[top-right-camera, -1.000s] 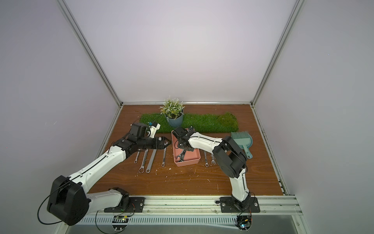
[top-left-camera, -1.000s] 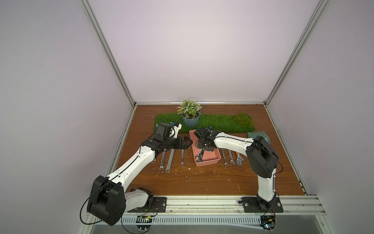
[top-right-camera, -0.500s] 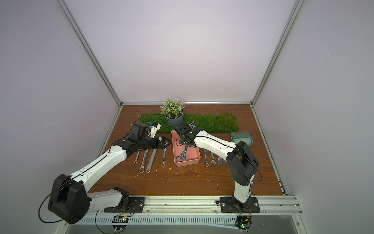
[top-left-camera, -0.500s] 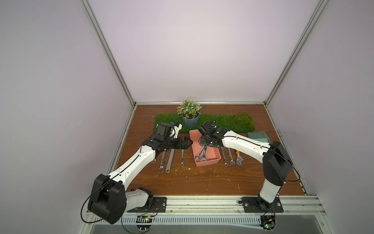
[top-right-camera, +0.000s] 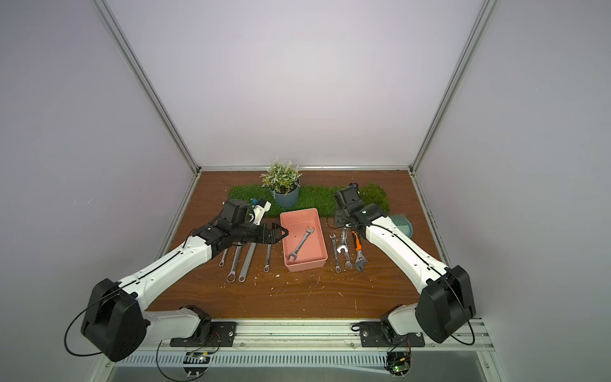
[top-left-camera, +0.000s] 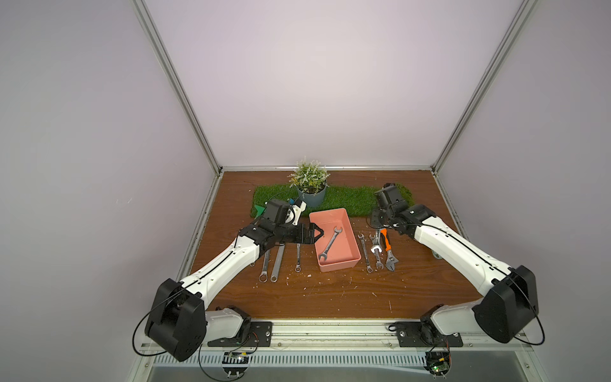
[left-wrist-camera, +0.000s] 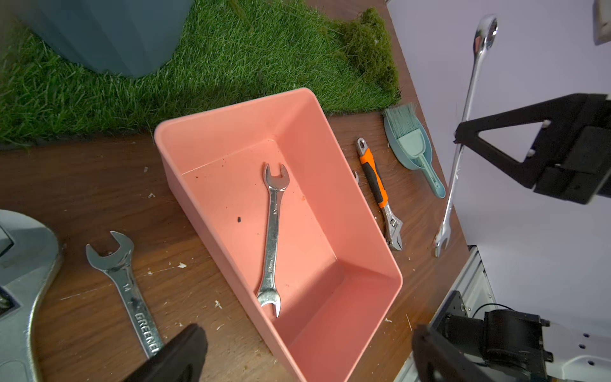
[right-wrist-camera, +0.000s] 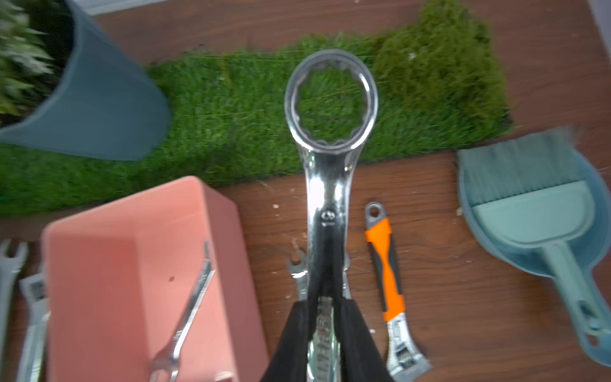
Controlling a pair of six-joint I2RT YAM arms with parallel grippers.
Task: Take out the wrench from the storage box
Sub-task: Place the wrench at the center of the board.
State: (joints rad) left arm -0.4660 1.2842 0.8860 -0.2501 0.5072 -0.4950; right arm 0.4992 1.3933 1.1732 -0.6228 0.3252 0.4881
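Right wrist view shows the right gripper (right-wrist-camera: 327, 302) clenched on the shank of a ring-ended wrench (right-wrist-camera: 325, 185), held outside the storage box (right-wrist-camera: 165, 211), between it and an orange-handled adjustable spanner (right-wrist-camera: 385, 264). In both top views the left gripper (top-left-camera: 318, 232) hangs with jaws spread at the box's left rim, and an open-ended wrench (top-left-camera: 330, 244) lies slantwise inside.

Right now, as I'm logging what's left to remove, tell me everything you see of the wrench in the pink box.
The wrench is a shiny steel double open-ended spanner, its shaft stamped with marks too small to read. It lies flat and diagonal on the floor of the storage box, one end close to a long wall.
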